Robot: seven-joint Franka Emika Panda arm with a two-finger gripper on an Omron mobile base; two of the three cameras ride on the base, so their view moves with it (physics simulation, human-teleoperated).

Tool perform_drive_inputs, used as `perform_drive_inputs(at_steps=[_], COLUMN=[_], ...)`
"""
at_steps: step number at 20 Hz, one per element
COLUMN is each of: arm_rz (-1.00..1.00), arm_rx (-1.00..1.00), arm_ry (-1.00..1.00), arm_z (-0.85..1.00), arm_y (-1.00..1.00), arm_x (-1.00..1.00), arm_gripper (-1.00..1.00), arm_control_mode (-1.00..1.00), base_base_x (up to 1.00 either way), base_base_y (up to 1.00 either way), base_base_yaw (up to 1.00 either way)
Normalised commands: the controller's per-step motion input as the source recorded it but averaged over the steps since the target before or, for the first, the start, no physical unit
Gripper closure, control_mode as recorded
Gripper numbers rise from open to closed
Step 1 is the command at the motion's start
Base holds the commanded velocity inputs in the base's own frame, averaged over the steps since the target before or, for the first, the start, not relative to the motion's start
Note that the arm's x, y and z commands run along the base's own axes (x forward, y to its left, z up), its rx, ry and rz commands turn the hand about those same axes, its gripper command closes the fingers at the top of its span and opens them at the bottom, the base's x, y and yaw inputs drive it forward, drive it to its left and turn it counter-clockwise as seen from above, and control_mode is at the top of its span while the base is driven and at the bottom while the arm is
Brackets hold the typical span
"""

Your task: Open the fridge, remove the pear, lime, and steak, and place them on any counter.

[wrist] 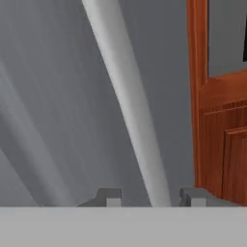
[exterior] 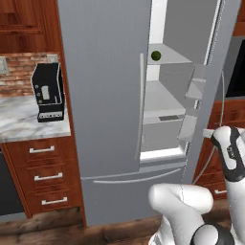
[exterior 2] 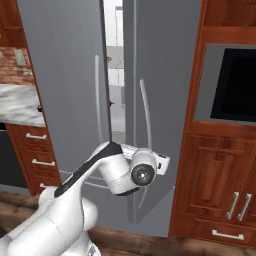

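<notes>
The grey fridge (exterior: 105,95) has its left door shut and its right door (exterior: 215,72) swung partly open, showing white shelves. The lime (exterior: 155,55), a small dark green ball, rests on an upper shelf. My gripper (wrist: 152,198) is open, and its fingertips (wrist: 112,198) straddle the right door's long curved handle (wrist: 130,106) without clamping it. From the right base, my hand (exterior 2: 162,162) sits low on that handle (exterior 2: 145,115). Two tiny reddish spots (exterior 2: 109,59) show through the door gap, too small to name. The pear and steak are hidden.
A marble counter (exterior: 19,119) over wood drawers lies left of the fridge and carries a black coffee machine (exterior: 48,93). Right of the fridge stand wood cabinets (exterior 2: 220,175) with a dark built-in oven window (exterior 2: 235,85). The open door stands close to those cabinets.
</notes>
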Motion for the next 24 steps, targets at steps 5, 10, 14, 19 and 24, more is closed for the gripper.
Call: perform_drive_inputs(at_steps=[5,10,14,19,24], arm_rz=[0.01,0.13,0.05,0.0,-0.05], arm_rx=[-0.1,-0.07,-0.08,-0.13,-0.26], arm_ry=[0.01,0.0,0.0,0.09,0.13], arm_z=[0.0,0.0,0.19,0.67,0.83], arm_y=[-0.66,-0.38,-0.03,0.18,0.89], arm_x=[-0.95,-0.99,-0.84,-0.3,0.0], arm_gripper=[1.0,1.0,1.0,1.0,1.0], arm_control_mode=[-1.0,-1.0,-1.0,-1.0,-1.0], base_base_x=[0.0,0.0,0.0,0.0,0.0], base_base_y=[0.0,0.0,0.0,0.0,0.0], base_base_yaw=[0.0,0.0,0.0,0.0,0.0])
